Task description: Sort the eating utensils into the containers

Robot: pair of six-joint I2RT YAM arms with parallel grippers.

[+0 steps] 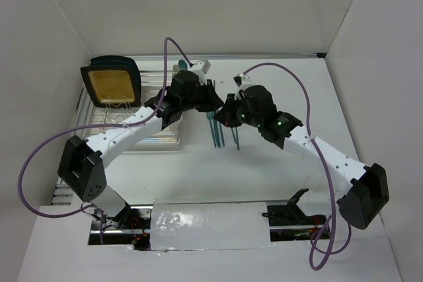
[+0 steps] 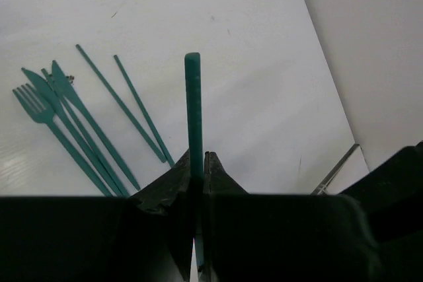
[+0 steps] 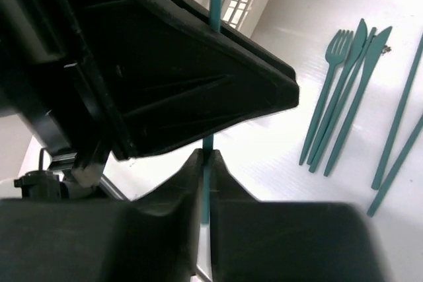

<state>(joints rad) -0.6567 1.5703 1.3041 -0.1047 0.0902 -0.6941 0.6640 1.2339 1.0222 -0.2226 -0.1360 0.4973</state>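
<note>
My left gripper (image 1: 213,102) (image 2: 198,162) is shut on the thin handle of a teal utensil (image 2: 192,104), whose free end sticks out past the fingertips. My right gripper (image 1: 229,111) (image 3: 207,158) is shut on a teal handle (image 3: 208,143) that runs up behind the left gripper. It looks like the same utensil, held by both above the table. Several loose teal utensils (image 1: 215,131) lie on the table just below the grippers. They include a fork (image 2: 41,111) (image 3: 336,47), knives and two plain sticks (image 2: 122,102). The cream cups are hidden by the left arm.
The wire dish rack (image 1: 92,113) stands at the left, with a black-rimmed yellow plate (image 1: 111,84) in it. A teal utensil tip (image 1: 180,64) pokes up at the rack's back right. White walls close in the back and sides. The arm bases sit at the near edge.
</note>
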